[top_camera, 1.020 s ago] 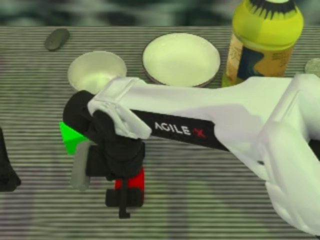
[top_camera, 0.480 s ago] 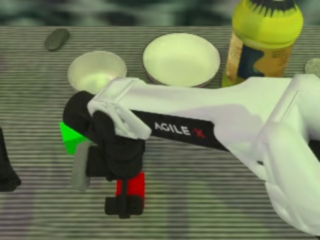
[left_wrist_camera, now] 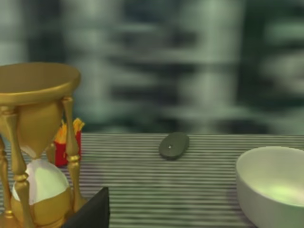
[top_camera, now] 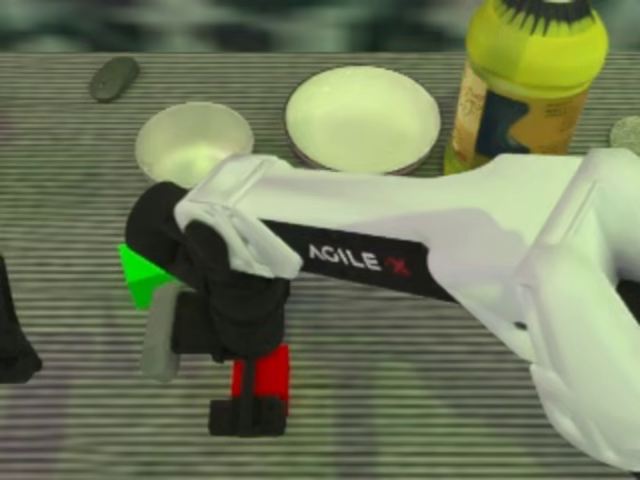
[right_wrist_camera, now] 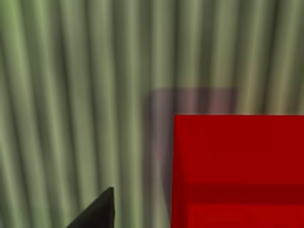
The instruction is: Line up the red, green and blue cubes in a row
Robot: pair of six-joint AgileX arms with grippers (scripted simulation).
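Rendered sim scene, not a real room: a tabletop (top_camera: 420,400) w/ grey-green striped texture, backdrop just smeared dark-green blur. No walls or furniture visible. Props are random household bits: white bowl (top_camera: 193,141), white plate (top_camera: 362,118), yellow bottle (top_camera: 528,80), dark pebble-like thing (top_camera: 113,77) at the far edge. Left wrist view adds a gold hourglass (left_wrist_camera: 35,147) and a red fries carton (left_wrist_camera: 66,145). Reads as a robot test bench w/ clutter.
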